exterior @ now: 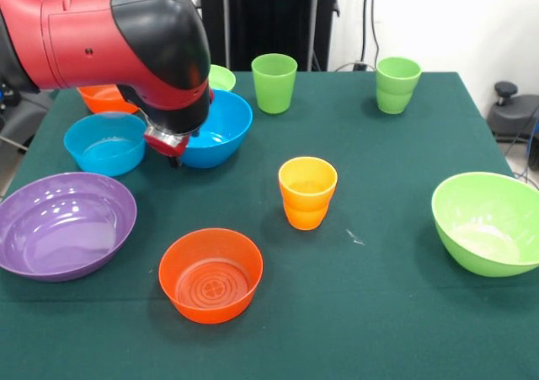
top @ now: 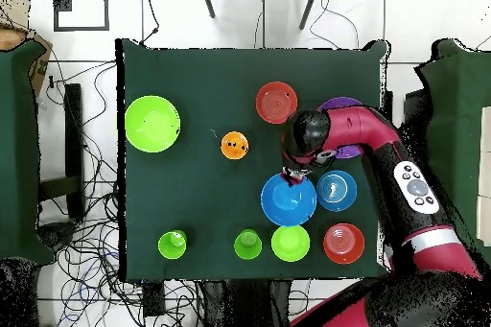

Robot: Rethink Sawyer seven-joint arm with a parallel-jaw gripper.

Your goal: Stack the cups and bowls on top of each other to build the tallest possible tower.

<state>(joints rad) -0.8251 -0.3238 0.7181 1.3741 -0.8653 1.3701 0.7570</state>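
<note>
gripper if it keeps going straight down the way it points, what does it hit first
Most likely the blue bowl: the gripper points down at that bowl's rim on the side toward the light blue bowl. Depth is unclear, so it might land on the table between them.

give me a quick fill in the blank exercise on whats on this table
1. The gripper hangs over the rim of the big ____ bowl.
2. The cup nearest the table's middle is ____.
3. The number of green cups standing upright is ____.
4. The purple bowl holds ____ inside it.

Missing words: blue; orange; two; nothing
</note>
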